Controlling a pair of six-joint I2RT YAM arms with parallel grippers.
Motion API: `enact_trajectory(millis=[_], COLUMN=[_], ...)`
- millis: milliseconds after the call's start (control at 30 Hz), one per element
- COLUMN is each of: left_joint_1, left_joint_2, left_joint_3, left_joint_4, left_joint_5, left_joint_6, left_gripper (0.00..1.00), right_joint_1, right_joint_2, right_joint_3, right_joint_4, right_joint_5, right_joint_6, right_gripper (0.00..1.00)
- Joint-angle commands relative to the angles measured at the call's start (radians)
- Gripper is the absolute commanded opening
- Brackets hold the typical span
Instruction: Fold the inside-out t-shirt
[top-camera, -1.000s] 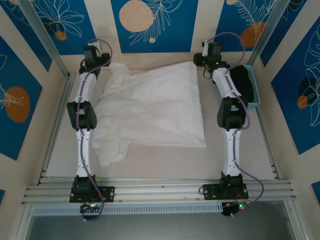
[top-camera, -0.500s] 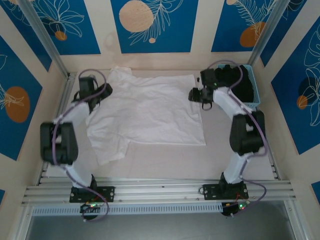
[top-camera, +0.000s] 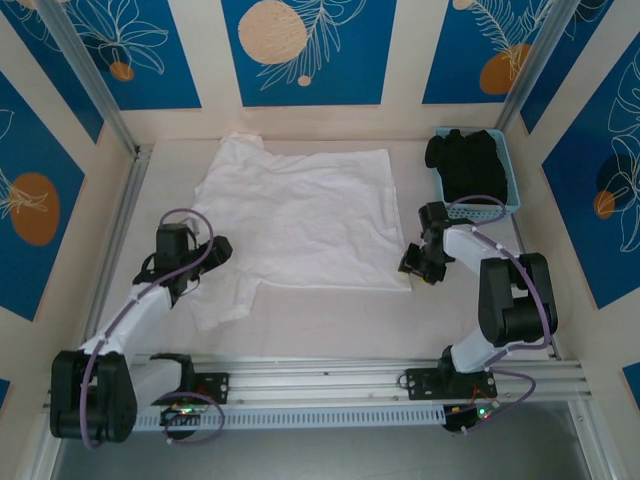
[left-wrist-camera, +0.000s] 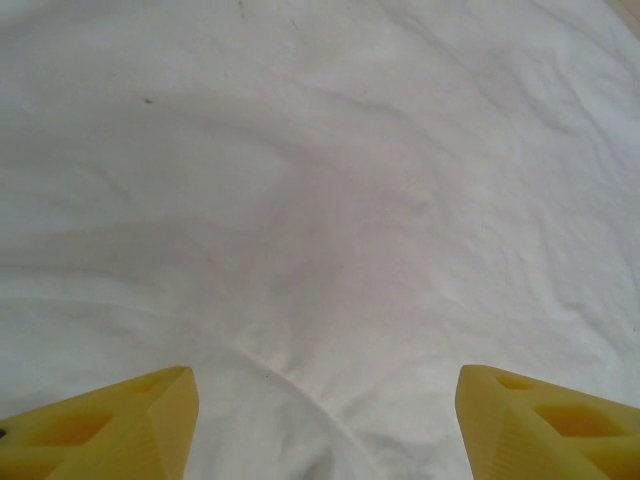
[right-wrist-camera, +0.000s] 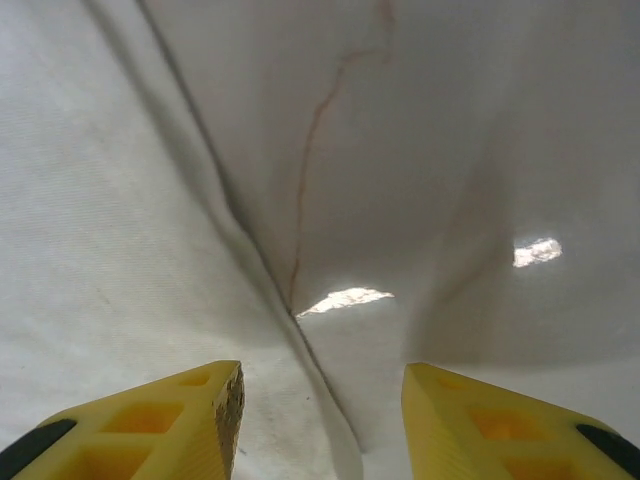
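Observation:
The inside-out t-shirt (top-camera: 300, 215) lies spread flat and white on the table, one sleeve at the far left and another trailing toward the near left. My left gripper (top-camera: 218, 250) hovers at the shirt's near-left side by the lower sleeve. In the left wrist view the shirt (left-wrist-camera: 320, 200) shows wrinkled below the left gripper (left-wrist-camera: 325, 425), whose yellow fingers (left-wrist-camera: 110, 430) stand wide apart and empty. My right gripper (top-camera: 408, 265) sits at the shirt's near-right corner. In the right wrist view the shirt's edge (right-wrist-camera: 100, 250) runs between the jaws of the right gripper (right-wrist-camera: 320, 420), which is open.
A light-blue basket (top-camera: 505, 205) holding a black garment (top-camera: 470, 165) stands at the far right. Bare table (top-camera: 330, 320) stretches between the shirt's near edge and the aluminium rail (top-camera: 320, 380). Bare glossy table (right-wrist-camera: 480, 150) lies right of the shirt's edge.
Both arms have drawn back from the shirt's far corners to its near side, and both sets of jaws have widened. The shirt has settled flatter.

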Motion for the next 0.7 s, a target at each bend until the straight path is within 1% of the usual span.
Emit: enact_trajectory(millis=[0, 133, 200, 233, 300, 367, 533, 633, 667], left_joint_1=[-0.008, -0.009, -0.008, -0.008, -0.008, -0.009, -0.009, -0.015, -0.038], left_joint_2=[-0.046, -0.063, -0.077, -0.084, -0.097, -0.097, -0.129, -0.188, -0.207], left_joint_3=[0.007, 0.010, 0.005, -0.002, -0.022, -0.033, -0.038, -0.050, -0.056], left_joint_4=[-0.104, -0.154, -0.183, -0.189, -0.208, -0.231, -0.329, -0.399, -0.416], left_joint_5=[-0.054, -0.085, -0.109, -0.119, -0.141, -0.133, -0.065, -0.070, -0.083], left_joint_6=[0.040, 0.045, 0.043, 0.041, 0.033, 0.027, 0.000, -0.027, -0.045], left_gripper=[0.70, 0.70, 0.71, 0.71, 0.73, 0.75, 0.75, 0.75, 0.75], right_joint_1=[0.006, 0.041, 0.058, 0.061, 0.049, 0.015, -0.127, -0.209, -0.228], right_joint_2=[-0.020, -0.007, -0.006, -0.009, -0.028, -0.055, -0.119, -0.135, -0.136], right_joint_3=[-0.035, -0.054, -0.064, -0.064, -0.052, -0.043, -0.057, -0.060, -0.061], right_joint_4=[-0.031, -0.044, -0.038, -0.036, -0.037, -0.035, -0.033, -0.013, 0.001], right_joint_5=[-0.077, -0.111, -0.131, -0.133, -0.096, -0.073, -0.101, -0.134, -0.150], right_joint_6=[0.055, 0.078, 0.092, 0.095, 0.090, 0.079, 0.039, 0.021, 0.021], right_gripper=[0.46, 0.43, 0.38, 0.31, 0.11, 0.01, 0.00, 0.00, 0.00])
